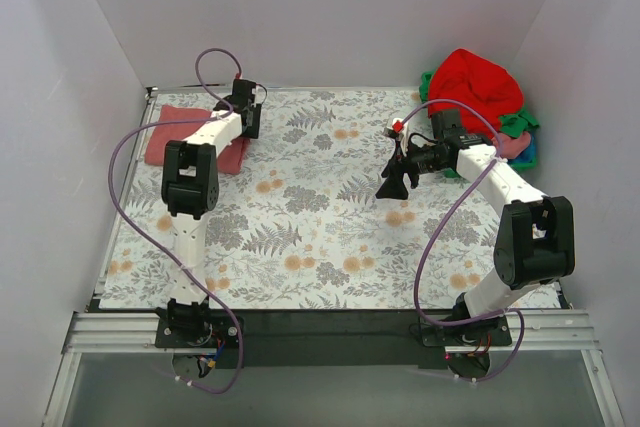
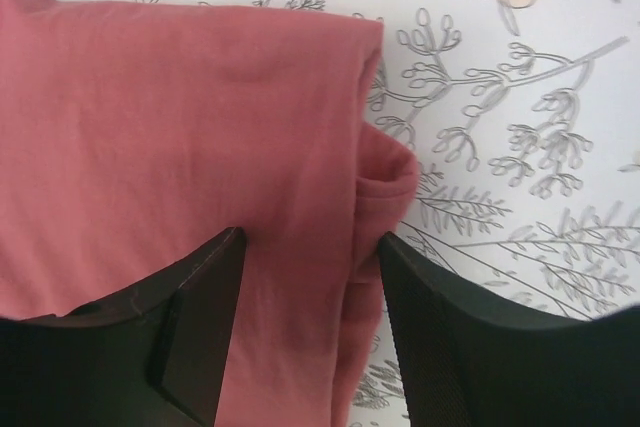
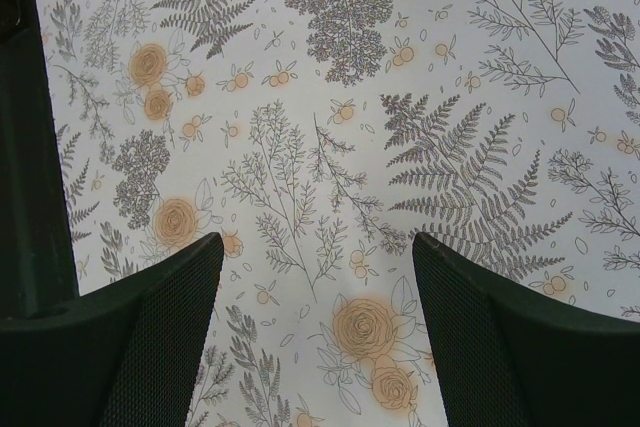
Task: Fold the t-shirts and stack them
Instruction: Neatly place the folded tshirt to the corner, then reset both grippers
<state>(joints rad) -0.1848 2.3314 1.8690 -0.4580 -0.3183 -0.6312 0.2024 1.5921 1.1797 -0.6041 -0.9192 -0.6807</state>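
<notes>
A folded dusty rose-pink t-shirt [image 1: 185, 139] lies flat at the far left of the table. In the left wrist view it [image 2: 180, 137] fills the left side, with its folded right edge and a small bulge of cloth showing. My left gripper [image 1: 246, 123] [image 2: 310, 272] is open just above that right edge, one finger over the cloth and one over the table beside it. My right gripper [image 1: 394, 185] [image 3: 315, 247] is open and empty above the bare floral tablecloth, right of centre. A heap of t-shirts sits at the back right: bright red [image 1: 478, 85], green [image 1: 516, 124] and pink [image 1: 508, 145].
The floral tablecloth [image 1: 320, 237] covers the table. White walls close in the left, back and right sides. The heap at the back right rests in a container, of which only a green and blue edge [image 1: 529, 153] shows. A black strip [image 1: 320, 332] runs along the near edge.
</notes>
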